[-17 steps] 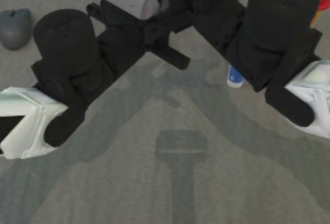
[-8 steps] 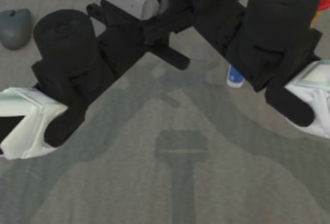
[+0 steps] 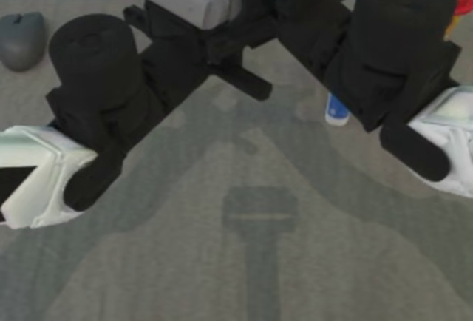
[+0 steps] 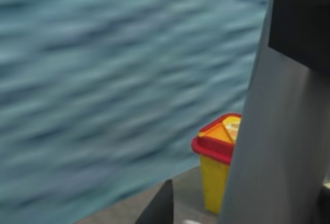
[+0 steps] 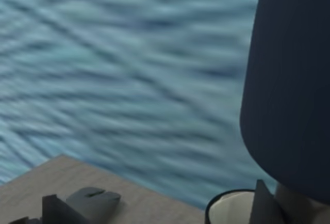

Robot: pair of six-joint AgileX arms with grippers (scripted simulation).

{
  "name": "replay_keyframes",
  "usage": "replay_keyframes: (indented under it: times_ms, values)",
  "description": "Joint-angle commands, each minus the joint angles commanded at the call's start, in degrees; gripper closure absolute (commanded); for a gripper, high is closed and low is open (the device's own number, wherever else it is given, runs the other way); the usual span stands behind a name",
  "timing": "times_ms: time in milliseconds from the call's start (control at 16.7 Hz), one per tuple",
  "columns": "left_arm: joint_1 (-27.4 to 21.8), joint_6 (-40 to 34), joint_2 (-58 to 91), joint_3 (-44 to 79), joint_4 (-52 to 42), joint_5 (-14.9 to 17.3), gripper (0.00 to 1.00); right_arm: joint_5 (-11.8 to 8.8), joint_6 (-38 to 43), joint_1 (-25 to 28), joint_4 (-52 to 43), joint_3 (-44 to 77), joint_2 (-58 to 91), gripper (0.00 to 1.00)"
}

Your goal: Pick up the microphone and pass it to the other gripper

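Jaws: both grippers meet at the upper middle of the top view, under their own black housings. I cannot tell how far either stands open, nor which one bears the load.
Left gripper (image 3: 222,44): reaches in from the left of the frame; its wrist view is filled at the right edge by a grey tapering shaft crossed by a black bar.
Right gripper (image 3: 255,21): reaches in from the right; its wrist view shows a large dark navy rounded form at the right edge.
Microphone (image 5: 291,84): raised off the table between the two grippers, navy head close to the right wrist camera, silver-grey handle (image 4: 273,131) close to the left one.
Step, as I judge it: the handover itself.
Risk: if one side lets go before the other has closed firmly, the microphone would drop; a slim smooth handle could also slip or tilt in a loose pinch.
Nearby: grey mouse (image 3: 21,38) at upper left, glue stick (image 3: 336,110) below the right arm, yellow red-lidded container (image 4: 216,167), all apart from the exchange.
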Motion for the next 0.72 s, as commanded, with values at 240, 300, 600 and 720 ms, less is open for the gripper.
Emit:
replay_keyframes:
  times_ms: [240,300,600,720]
  values:
    - [0.0,0.0,0.0,0.0,0.0,0.0,0.00,0.0,0.0,0.0,0.0,0.0,0.0,1.00]
    - [0.0,0.0,0.0,0.0,0.0,0.0,0.00,0.0,0.0,0.0,0.0,0.0,0.0,1.00]
    - [2.2,0.9,0.1,-0.6,-0.2,-2.4,0.00,0.6,-0.7,-0.1,0.0,-0.1,-0.9,1.00]
    - [2.7,0.9,-2.0,-2.6,-0.6,-2.1,0.00,-0.5,-0.8,-1.0,0.0,-1.1,-1.9,1.00]
